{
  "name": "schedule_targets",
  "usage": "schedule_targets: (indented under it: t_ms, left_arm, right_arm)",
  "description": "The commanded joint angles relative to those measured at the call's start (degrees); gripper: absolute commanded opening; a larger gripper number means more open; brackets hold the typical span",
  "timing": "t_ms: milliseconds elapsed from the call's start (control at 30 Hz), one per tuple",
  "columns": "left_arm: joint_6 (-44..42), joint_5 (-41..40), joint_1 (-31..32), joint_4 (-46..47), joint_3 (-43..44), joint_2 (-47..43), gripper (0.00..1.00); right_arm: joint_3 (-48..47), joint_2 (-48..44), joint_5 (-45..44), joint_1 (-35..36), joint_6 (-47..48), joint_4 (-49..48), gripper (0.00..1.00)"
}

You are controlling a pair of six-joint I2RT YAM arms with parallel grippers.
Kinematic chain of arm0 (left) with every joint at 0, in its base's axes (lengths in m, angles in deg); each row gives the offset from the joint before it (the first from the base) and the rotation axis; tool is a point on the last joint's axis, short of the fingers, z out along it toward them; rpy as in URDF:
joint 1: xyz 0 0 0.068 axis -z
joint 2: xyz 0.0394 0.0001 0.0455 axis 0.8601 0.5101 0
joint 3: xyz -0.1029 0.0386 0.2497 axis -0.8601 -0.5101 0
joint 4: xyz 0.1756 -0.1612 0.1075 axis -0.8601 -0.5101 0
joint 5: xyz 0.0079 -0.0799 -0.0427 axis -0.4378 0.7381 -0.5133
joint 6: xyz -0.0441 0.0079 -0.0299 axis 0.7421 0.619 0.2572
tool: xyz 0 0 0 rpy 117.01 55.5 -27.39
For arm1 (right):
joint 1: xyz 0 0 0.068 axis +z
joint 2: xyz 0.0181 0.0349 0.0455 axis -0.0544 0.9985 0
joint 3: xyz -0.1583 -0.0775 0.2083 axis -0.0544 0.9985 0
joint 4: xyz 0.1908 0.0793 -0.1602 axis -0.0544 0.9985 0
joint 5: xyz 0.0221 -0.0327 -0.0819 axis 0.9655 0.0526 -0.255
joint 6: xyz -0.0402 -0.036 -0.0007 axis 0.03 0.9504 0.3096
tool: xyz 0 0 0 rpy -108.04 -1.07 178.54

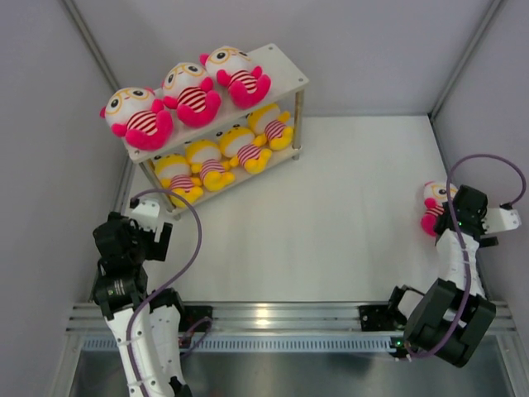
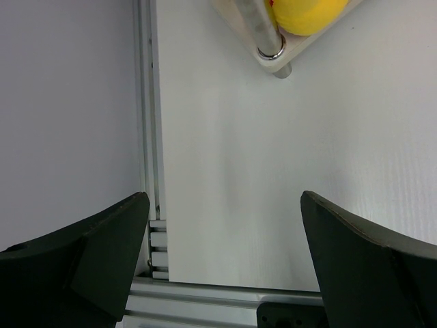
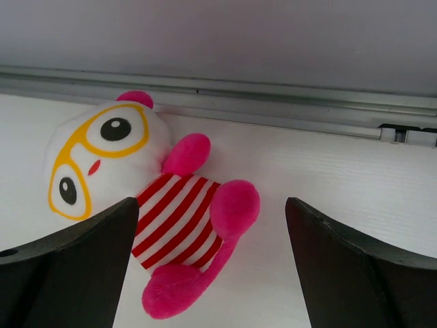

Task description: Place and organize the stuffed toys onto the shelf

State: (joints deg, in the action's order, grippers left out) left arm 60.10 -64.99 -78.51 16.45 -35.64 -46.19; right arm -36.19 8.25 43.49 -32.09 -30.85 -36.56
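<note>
The white two-tier shelf point(image 1: 285, 70) stands at the back left. Three pink stuffed toys point(image 1: 192, 91) sit along its top board, and several yellow ones point(image 1: 244, 147) fill the lower board. One more pink toy point(image 1: 431, 207) lies face up on the table by the right wall. My right gripper point(image 1: 453, 217) hovers over it, open. In the right wrist view the toy's striped belly point(image 3: 171, 219) lies between the spread fingers of the gripper point(image 3: 212, 205), and nothing is gripped. My left gripper point(image 1: 153, 225) is open and empty near the shelf's near-left corner point(image 2: 273, 55).
Grey walls close in on the left, right and back. A metal rail point(image 1: 273, 318) runs along the near table edge between the arm bases. Another rail point(image 3: 273, 102) lies just behind the lone pink toy. White tabletop point(image 1: 331, 215) spreads between shelf and toy.
</note>
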Motion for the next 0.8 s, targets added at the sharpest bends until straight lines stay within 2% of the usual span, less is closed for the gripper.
schedule_targets:
  t_ms: [0,167,300,400,600,633,700,733,767]
  left_arm:
    - [-0.06,-0.89,0.37,0.96,0.74,-0.45,0.99]
    - [-0.15,-1.51,0.37,1.04,0.92,-0.36,0.99]
    - [-0.32,-1.77,0.37,0.87,1.18,-0.1,0.99]
    - [-0.32,-1.77,0.28,0.95,1.53,0.08,0.99]
    - [-0.67,-2.83,0.28,0.95,2.32,1.13,0.99]
    - [-0.76,-3.09,0.28,0.95,2.59,1.31,0.99]
    - [-0.76,-3.18,0.28,0.95,2.76,1.4,0.99]
    - [-0.59,-2.74,0.2,0.87,2.5,1.48,0.99]
    - [-0.5,-2.22,0.28,0.95,2.41,1.57,0.99]
  right_arm:
    - [0.46,0.04,-4.43,-1.43,-4.29,-2.89,0.88]
    - [1.69,4.52,4.53,-4.94,-7.1,-6.14,0.88]
    - [2.13,6.28,6.91,-5.22,-7.9,-8.43,0.86]
    - [2.75,9.09,8.84,-5.22,-8.33,-12.02,0.81]
    - [2.74,15.07,13.16,-5.22,-7.2,-16.94,0.52]
    - [3.1,15.07,13.33,-5.22,-5.8,-19.4,0.38]
    - [3.98,15.25,14.73,-5.13,-3.52,-23.44,0.21]
    - [3.89,15.95,16.13,-5.04,-1.15,-25.12,0.04]
    - [2.67,16.3,17.02,-4.69,-0.26,-25.13,0.0]
